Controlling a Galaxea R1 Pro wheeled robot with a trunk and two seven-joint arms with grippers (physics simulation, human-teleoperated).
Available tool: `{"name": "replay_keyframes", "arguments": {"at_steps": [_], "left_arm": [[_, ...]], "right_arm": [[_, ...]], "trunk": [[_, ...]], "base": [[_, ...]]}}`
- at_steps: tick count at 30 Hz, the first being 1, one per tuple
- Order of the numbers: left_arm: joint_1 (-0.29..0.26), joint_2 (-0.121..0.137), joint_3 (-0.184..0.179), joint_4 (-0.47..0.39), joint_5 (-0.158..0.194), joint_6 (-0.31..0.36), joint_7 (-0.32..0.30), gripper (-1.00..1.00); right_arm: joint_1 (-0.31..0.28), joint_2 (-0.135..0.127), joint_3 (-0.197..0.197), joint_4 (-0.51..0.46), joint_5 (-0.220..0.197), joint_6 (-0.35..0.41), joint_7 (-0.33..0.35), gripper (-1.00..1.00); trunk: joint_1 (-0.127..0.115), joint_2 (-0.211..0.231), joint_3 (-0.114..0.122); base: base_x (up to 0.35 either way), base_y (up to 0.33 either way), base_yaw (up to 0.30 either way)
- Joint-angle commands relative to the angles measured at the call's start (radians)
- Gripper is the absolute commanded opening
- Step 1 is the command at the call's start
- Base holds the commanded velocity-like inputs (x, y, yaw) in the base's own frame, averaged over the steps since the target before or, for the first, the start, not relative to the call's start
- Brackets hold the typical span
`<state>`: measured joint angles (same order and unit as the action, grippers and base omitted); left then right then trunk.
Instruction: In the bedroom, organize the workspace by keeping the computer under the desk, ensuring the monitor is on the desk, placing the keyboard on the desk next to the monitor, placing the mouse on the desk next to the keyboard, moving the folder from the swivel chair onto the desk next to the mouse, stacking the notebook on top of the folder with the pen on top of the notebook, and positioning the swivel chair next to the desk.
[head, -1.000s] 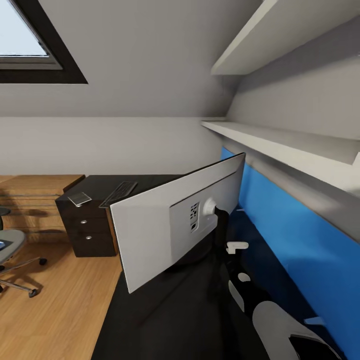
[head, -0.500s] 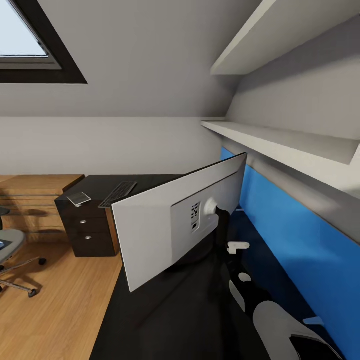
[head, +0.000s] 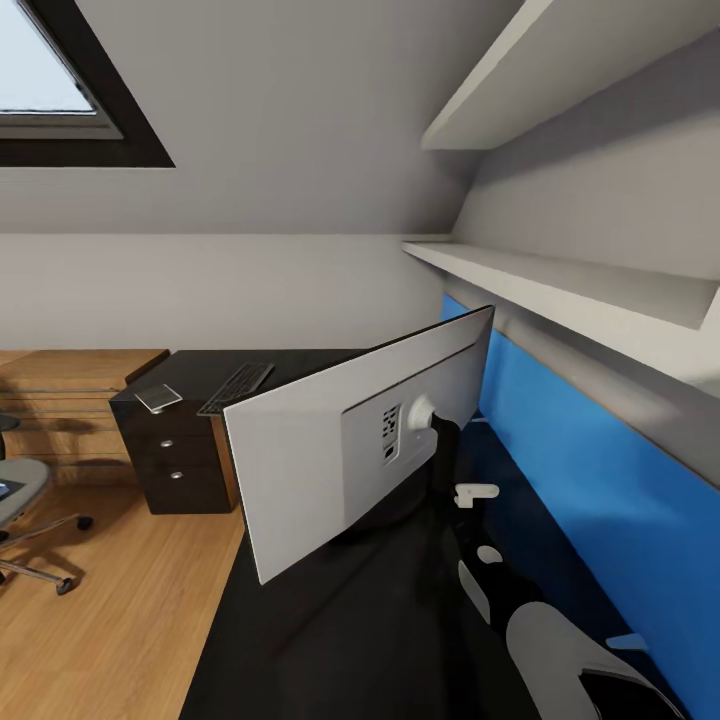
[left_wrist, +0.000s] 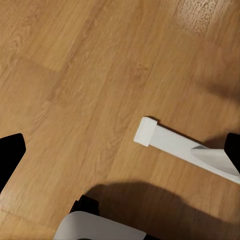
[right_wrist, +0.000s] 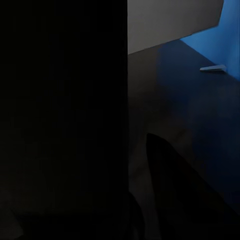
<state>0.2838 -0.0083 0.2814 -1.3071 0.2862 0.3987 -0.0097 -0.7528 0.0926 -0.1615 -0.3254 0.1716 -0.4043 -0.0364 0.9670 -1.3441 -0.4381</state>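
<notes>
The monitor (head: 320, 460) stands tilted on the black desk (head: 340, 620), its pale grey back toward me. My right arm (head: 545, 635) reaches to the monitor's stand, where its gripper is lost in the dark. The right wrist view is nearly black, with one dark finger (right_wrist: 170, 200) beside a black slab. Farther along the desk lie the keyboard (head: 238, 385) and the thin grey notebook (head: 158, 397). The swivel chair (head: 20, 490) sits at the left edge. My left gripper (left_wrist: 120, 155) hangs open over the wooden floor.
A blue wall panel (head: 580, 470) and white shelves (head: 560, 285) run along the desk's right side. A small white piece (head: 475, 492) of my right gripper shows near the stand. The dark drawer unit (head: 175, 460) adjoins a wooden dresser (head: 60, 400). A white bar (left_wrist: 170, 142) lies on the floor.
The monitor's upper edge shifted very slightly to the right a second ago. Since then nothing has visibly moved.
</notes>
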Motion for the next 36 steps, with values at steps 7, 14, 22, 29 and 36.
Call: {"name": "replay_keyframes", "arguments": {"at_steps": [7, 14, 22, 29, 36], "left_arm": [[0.000, -0.001, 0.003, -0.002, 0.008, 0.006, -0.001, 1.00], [0.000, -0.001, 0.004, -0.002, 0.008, 0.006, -0.001, 1.00], [0.000, -0.001, 0.004, -0.002, 0.008, 0.007, -0.001, 1.00], [0.000, -0.001, 0.003, -0.002, 0.008, 0.008, -0.001, 1.00], [0.000, -0.001, 0.004, -0.002, 0.008, 0.008, -0.001, 1.00]], "right_arm": [[0.000, 0.001, 0.002, 0.004, -0.004, -0.004, -0.009, 1.00], [0.000, 0.001, 0.002, 0.005, -0.004, -0.004, -0.008, 1.00], [0.000, 0.001, 0.002, 0.005, -0.004, -0.004, -0.005, 1.00], [0.001, 0.002, 0.002, 0.006, -0.004, -0.004, -0.004, 1.00], [0.001, 0.003, 0.002, 0.006, -0.004, -0.004, -0.004, 1.00]], "trunk": [[0.000, 0.000, -0.001], [0.000, 0.000, -0.001], [0.000, 0.000, -0.001], [0.000, 0.000, -0.001], [0.000, 0.000, -0.001]], "base": [[0.000, 0.000, 0.000], [0.000, 0.000, 0.000], [0.000, 0.000, 0.000], [-0.101, 0.042, 0.000], [-0.288, 0.124, 0.000]]}}
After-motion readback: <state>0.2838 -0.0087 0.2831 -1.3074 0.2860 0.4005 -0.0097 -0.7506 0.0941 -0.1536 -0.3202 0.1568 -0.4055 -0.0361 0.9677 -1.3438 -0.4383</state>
